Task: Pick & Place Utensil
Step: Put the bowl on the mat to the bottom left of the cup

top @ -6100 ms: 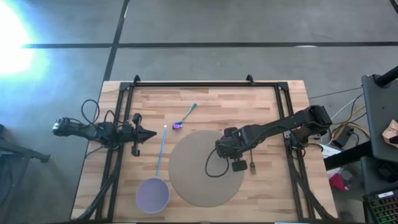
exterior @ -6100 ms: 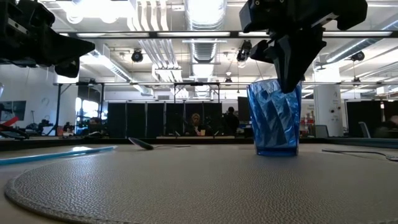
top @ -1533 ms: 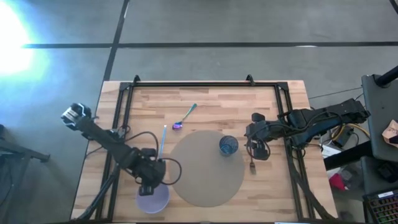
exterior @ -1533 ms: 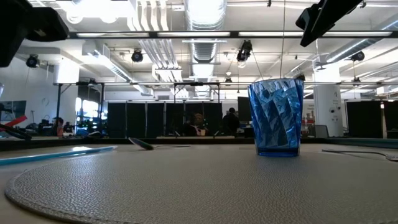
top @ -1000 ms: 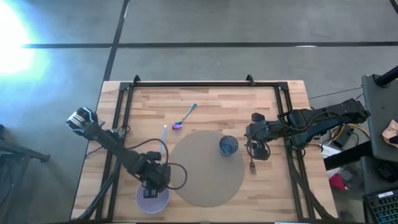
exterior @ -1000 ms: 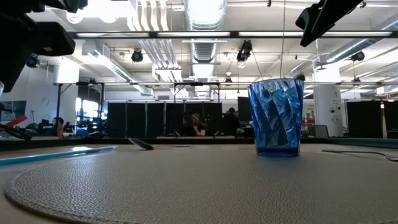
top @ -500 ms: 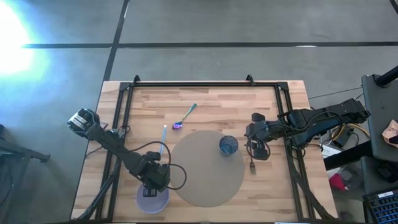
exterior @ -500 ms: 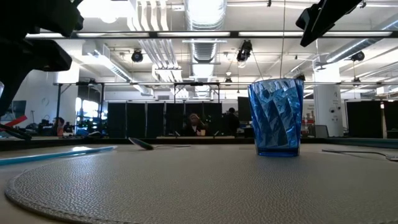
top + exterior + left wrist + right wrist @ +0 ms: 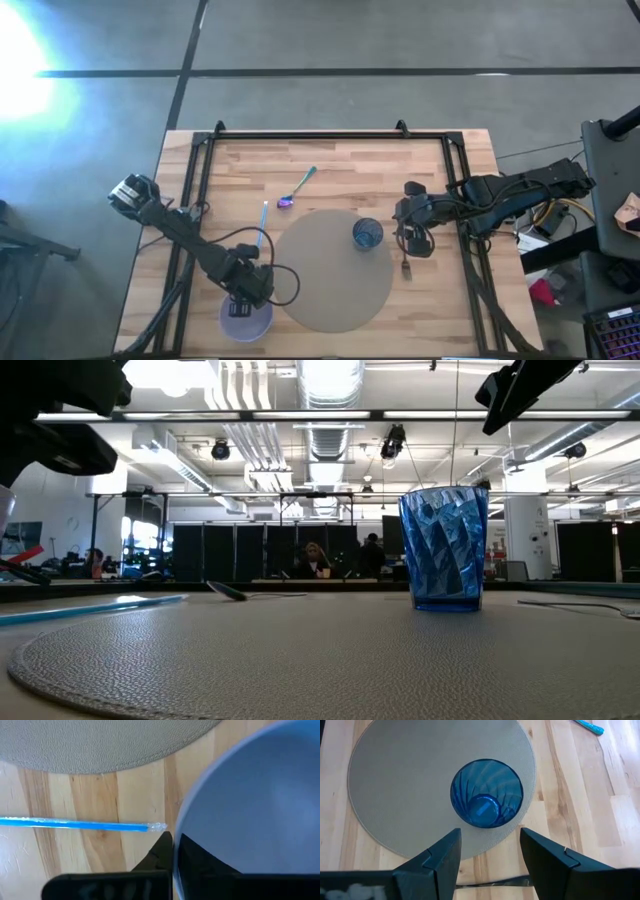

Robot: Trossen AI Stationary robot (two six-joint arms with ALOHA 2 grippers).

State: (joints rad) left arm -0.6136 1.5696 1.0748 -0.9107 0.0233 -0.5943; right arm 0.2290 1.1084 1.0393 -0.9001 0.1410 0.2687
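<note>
Pale wood-grain tabletop; grey round mat, matt and pebbled like rough leather; ribbed, glossy blue translucent plastic cup; smooth matt lilac bowl.

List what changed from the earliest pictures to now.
The left gripper swung from the table's left edge to the lavender bowl and shut on its rim. The right gripper let go of the blue cup on the round mat and backed off, open. Spoon and straw stayed put.

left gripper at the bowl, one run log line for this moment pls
left gripper: shut on bowl rim | right gripper: open, beside cup | straw, spoon: untouched
</note>
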